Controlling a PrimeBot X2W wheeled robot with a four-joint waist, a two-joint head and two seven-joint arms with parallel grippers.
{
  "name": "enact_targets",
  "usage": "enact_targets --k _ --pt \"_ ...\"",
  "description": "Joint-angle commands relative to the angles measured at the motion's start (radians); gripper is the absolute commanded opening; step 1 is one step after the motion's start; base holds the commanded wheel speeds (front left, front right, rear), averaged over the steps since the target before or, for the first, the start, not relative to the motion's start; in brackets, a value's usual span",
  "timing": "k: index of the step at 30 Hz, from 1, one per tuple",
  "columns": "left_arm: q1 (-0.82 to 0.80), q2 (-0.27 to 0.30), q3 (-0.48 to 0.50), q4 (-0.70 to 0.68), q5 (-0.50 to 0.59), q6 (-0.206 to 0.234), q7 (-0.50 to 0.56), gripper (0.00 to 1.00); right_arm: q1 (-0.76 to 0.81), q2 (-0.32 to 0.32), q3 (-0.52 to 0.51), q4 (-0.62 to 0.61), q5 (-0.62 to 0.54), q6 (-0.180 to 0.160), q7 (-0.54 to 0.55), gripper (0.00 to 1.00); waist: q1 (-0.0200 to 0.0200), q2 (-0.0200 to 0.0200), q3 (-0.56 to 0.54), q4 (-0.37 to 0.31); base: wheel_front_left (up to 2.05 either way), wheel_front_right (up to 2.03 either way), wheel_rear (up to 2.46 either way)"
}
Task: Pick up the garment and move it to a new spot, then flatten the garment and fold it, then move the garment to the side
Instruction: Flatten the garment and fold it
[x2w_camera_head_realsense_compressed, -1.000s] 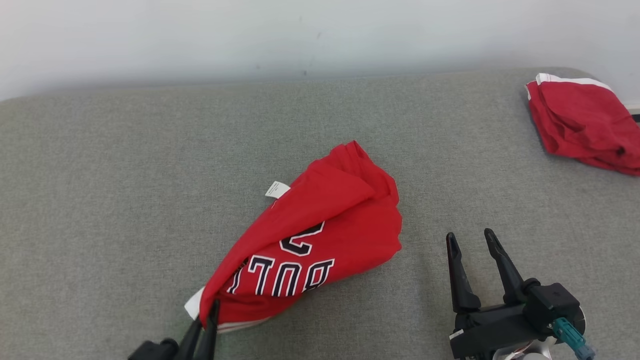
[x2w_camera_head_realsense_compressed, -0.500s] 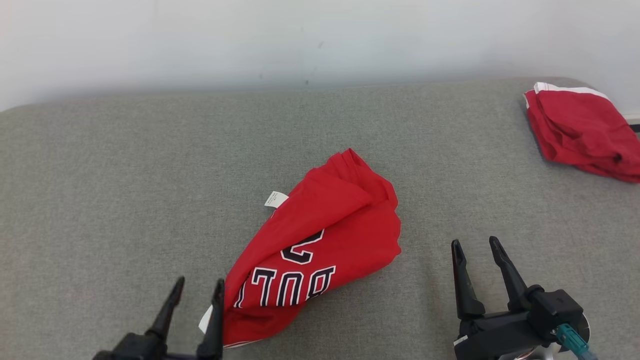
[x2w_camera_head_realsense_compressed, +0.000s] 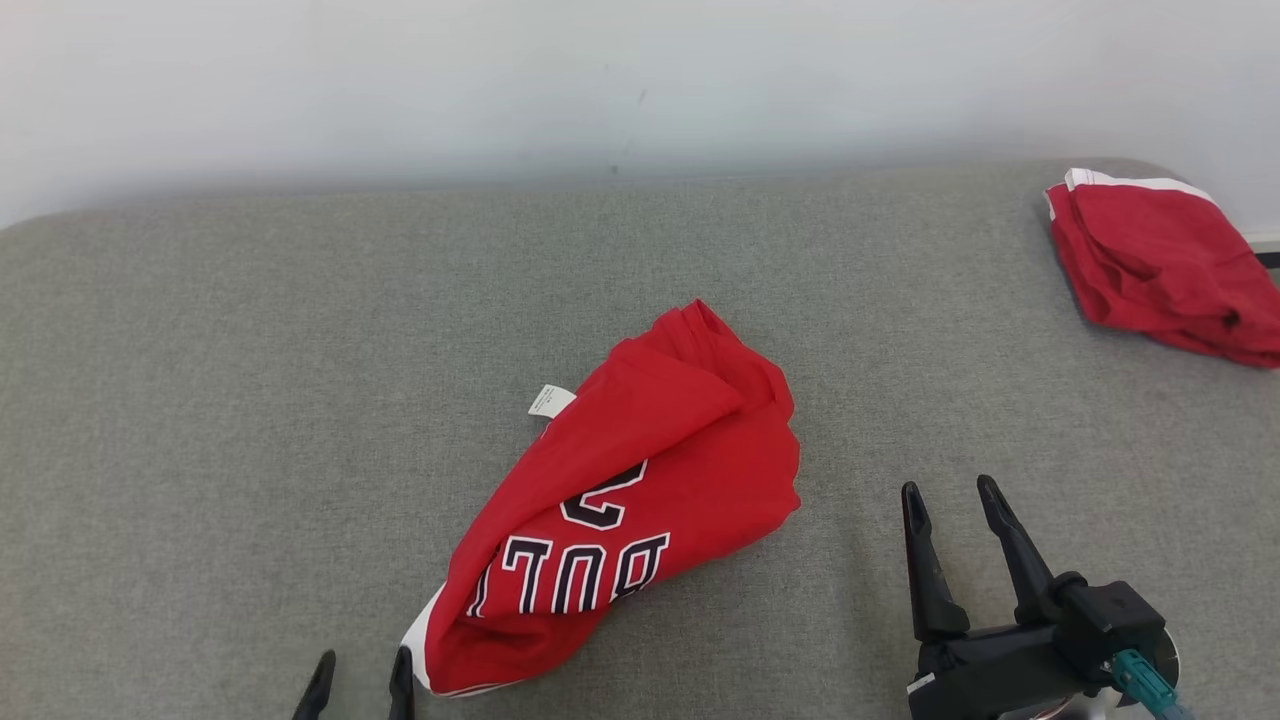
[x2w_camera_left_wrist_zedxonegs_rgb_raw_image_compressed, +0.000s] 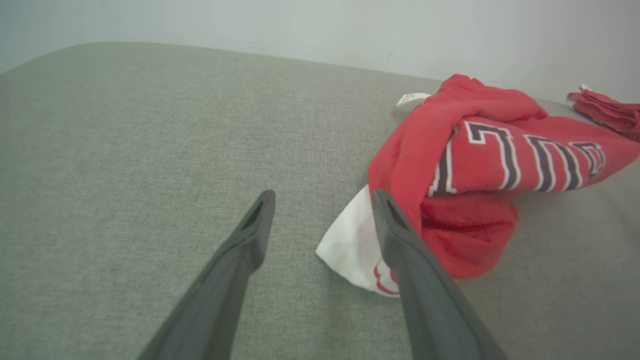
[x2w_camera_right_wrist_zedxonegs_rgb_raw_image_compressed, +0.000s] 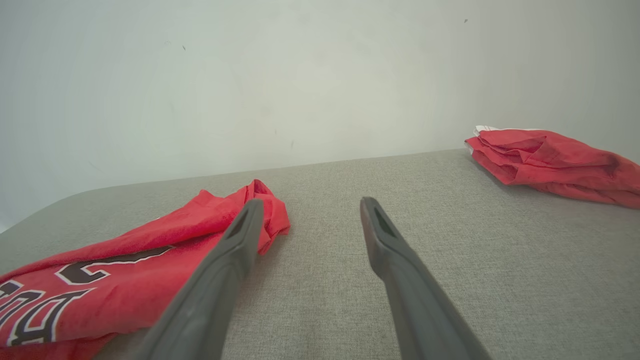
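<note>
- The left hand (x2w_camera_head_realsense_compressed: 363, 665) sits low on the desk (x2w_camera_head_realsense_compressed: 200, 400) with its fingers apart, holding nothing.
- The white hem (x2w_camera_left_wrist_zedxonegs_rgb_raw_image_compressed: 350, 240) of the jersey (x2w_camera_head_realsense_compressed: 640, 500) lies just right of the left hand's right finger. The jersey's bunched red body runs away ahead and to the right.
- The drop looks done and flattening seems next. It would be best to pinch that hem low, take one layer only, and draw it outward.
- The right hand (x2w_camera_head_realsense_compressed: 947, 490), also spread and empty, waits well right of the jersey. It could take the jersey's far edge so both hands pull the cloth taut.
- A tag (x2w_camera_head_realsense_compressed: 552, 400) pokes out at the jersey's far left side.
- A second red pile (x2w_camera_head_realsense_compressed: 1160, 260) lies far beyond the right hand and is best left alone.
- A second ago the left hand was clamped on the hem. It has since let go and backed off, and the jersey has settled flatter.
</note>
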Motion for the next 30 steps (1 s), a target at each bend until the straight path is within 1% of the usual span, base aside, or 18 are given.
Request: enact_targets --k 1,9,12,17,18,19,20,21,26,30 --pt "0.007 -0.002 0.007 0.026 -0.004 0.0 -0.003 1.0 0.011 0.002 -0.003 0.0 0.008 -0.003 0.0 1.0 0.0 0.0 0.002 0.0 0.0 0.0 0.0" --pt "-0.085 -0.009 -0.021 0.159 -0.023 -0.001 -0.003 1.0 -0.003 0.002 -0.004 0.004 -0.003 -0.003 0.0 1.0 0.0 0.0 0.015 0.009 0.0 0.0 0.0" --pt "-0.134 -0.01 -0.066 0.231 -0.033 -0.001 -0.003 1.0 -0.007 0.002 0.004 0.007 -0.01 -0.003 0.0 1.0 0.0 0.0 0.016 0.001 0.0 0.0 0.0" --pt "-0.167 -0.004 -0.127 0.331 -0.05 -0.001 -0.003 1.0 -0.009 0.002 -0.003 0.006 -0.014 -0.003 0.0 1.0 0.0 0.0 0.019 -0.012 0.0 0.0 0.0" --pt "-0.171 -0.003 -0.133 0.344 -0.053 -0.001 -0.003 0.9 -0.007 0.002 -0.005 0.005 -0.014 -0.003 0.0 1.0 0.0 0.0 0.02 -0.013 0.0 0.0 0.0" --pt "-0.176 0.003 -0.135 0.354 -0.052 -0.001 -0.003 0.65 -0.005 0.002 -0.006 0.003 -0.015 -0.003 0.0 1.0 0.0 0.0 0.021 -0.014 0.0 0.0 0.0" --pt "-0.181 0.004 -0.135 0.36 -0.052 -0.001 -0.003 0.28 -0.003 0.002 -0.006 0.001 -0.015 -0.003 0.0 1.0 0.0 0.0 0.021 -0.015 0.0 0.0 0.0" --pt "-0.184 0.004 -0.133 0.366 -0.055 -0.001 -0.003 0.0 0.0 0.002 -0.006 0.0 -0.015 -0.003 0.0 1.0 0.0 0.0 0.022 -0.015 0.0 0.0 0.0" --pt "-0.206 0.022 -0.11 0.37 -0.04 0.0 -0.003 0.0 -0.002 0.002 -0.008 0.0 -0.013 -0.003 0.0 1.0 0.0 0.0 0.023 -0.009 0.0 0.0 0.0" --pt "-0.225 0.04 -0.055 0.326 -0.027 0.001 -0.003 0.0 -0.008 0.002 -0.008 -0.003 -0.009 -0.003 0.0 1.0 0.0 0.0 0.026 -0.006 0.0 0.0 0.0"
